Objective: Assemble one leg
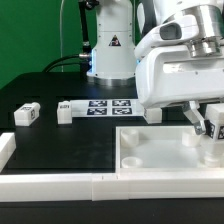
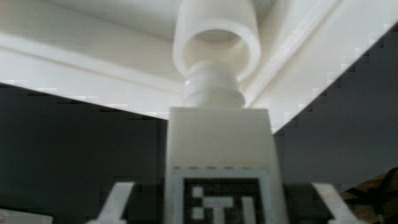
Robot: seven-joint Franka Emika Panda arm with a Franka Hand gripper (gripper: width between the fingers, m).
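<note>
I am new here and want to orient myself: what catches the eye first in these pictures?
The big white arm fills the exterior view's right, its end effector holding the leg over the white tray-like top. In the wrist view the leg's rounded peg points at that top. A spare leg and another leg lie toward the exterior view's left.

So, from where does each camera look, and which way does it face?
Exterior view: sits off the arm, low beside the table, and faces across it toward the arm's base. It sees the top, loose legs and the marker board. The wrist and claw show at its right.
Wrist view: sits on the wrist and looks along the claw at the held leg. Only the fingers show.
Shared: the claw, the leg and the top.
</note>
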